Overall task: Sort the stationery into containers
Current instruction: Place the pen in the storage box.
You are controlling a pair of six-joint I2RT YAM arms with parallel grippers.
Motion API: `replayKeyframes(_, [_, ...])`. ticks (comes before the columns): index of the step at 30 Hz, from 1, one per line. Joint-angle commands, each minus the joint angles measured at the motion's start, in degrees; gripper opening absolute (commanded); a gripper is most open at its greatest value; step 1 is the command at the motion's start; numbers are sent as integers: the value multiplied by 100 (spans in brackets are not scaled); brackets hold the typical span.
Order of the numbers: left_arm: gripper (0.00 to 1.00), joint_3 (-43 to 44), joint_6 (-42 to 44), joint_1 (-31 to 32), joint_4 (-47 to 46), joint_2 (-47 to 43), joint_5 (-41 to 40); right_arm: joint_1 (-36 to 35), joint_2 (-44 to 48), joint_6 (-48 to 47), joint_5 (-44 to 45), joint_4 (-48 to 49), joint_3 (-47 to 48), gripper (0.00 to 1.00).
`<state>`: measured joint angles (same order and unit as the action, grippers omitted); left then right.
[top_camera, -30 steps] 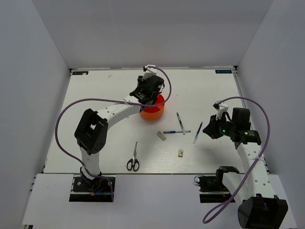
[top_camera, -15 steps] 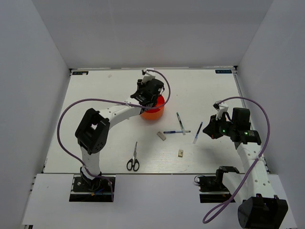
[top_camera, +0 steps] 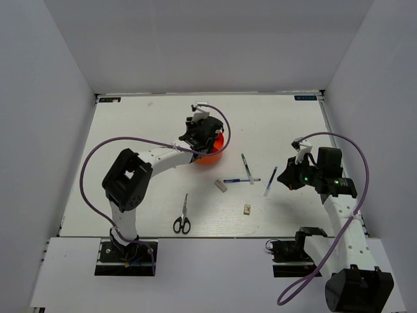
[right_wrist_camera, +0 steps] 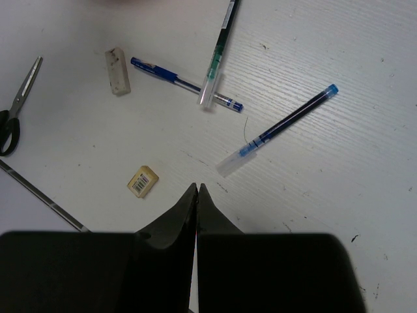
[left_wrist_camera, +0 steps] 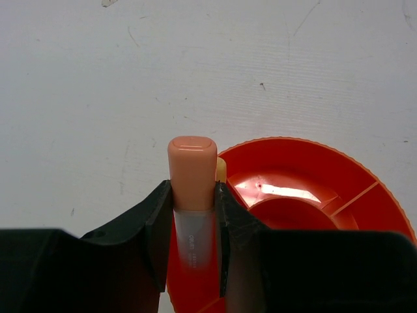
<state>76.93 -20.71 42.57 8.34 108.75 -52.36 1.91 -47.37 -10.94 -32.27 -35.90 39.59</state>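
Nearest our bases, the scissors [top_camera: 183, 217] lie on the table [top_camera: 280, 124]; further out the right tool [right_wrist_camera: 197, 192] hangs fully closed and empty near a blue pen [right_wrist_camera: 287, 122]; farthest, the left tool [left_wrist_camera: 193, 190] is partly open, clamped on a peach-capped marker [left_wrist_camera: 192, 156] over the edge of the orange tub [left_wrist_camera: 339, 179]; we judge the marker light, stiff, slick plastic, best held on the barrel just under the cap, which pokes beyond the fingertips [left_wrist_camera: 161, 205].
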Motion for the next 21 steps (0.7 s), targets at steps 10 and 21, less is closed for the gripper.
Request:
replayKeyframes(10, [71, -73, -47, 155, 1, -504, -90, 29, -35, -5, 2, 171, 92, 0])
replayKeyframes(21, [69, -142, 163, 366, 72, -1267, -398, 28, -35, -31, -25, 171, 83, 41])
